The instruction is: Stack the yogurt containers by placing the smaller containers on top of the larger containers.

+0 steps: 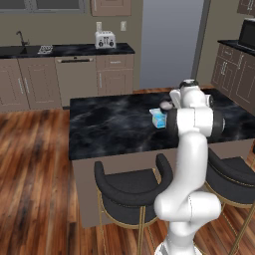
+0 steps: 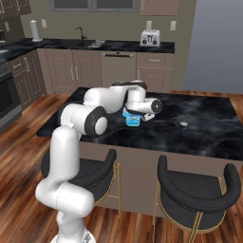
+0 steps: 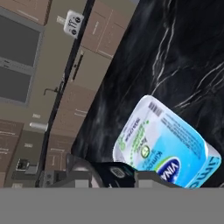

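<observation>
Pincer (image 3: 117,176) closed down tight now on what I take for the small dark cup (image 3: 109,169), low over the table (image 3: 175,52) just behind the light blue tub (image 3: 170,144), a firm grip for carrying it on top.

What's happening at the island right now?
The arm is reaching over the island counter. Its hand is shut on the small dark cup, right beside the light blue tub. The tub's top is bare, so nothing is stacked yet.
</observation>
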